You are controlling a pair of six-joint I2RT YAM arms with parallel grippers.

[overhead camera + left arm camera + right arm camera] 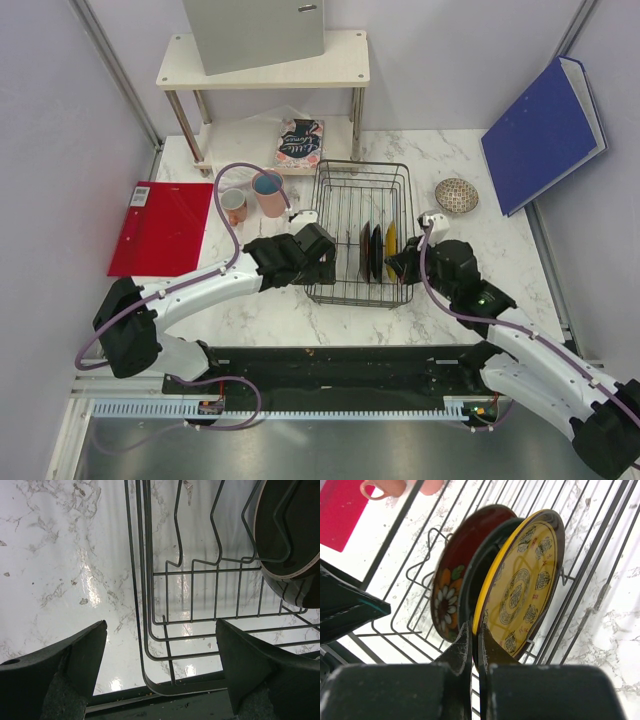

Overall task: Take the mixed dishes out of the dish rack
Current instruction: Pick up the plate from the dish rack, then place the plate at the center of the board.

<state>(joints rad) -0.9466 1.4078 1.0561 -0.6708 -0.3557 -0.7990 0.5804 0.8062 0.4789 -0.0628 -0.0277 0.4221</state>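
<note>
Three plates stand on edge in the dark wire dish rack [345,185]: one red floral plate [451,587], one black plate [376,252] and one yellow-patterned plate [525,587]. The right gripper [474,635] is closed, tips at the yellow plate's lower rim. The left gripper [161,630] gapes wide above the rack's near-left corner. On the marble table [260,310] outside the rack, one tall pink cup [268,193] and one small pink mug [234,205] stand left and one speckled bowl [456,195] right.
</note>
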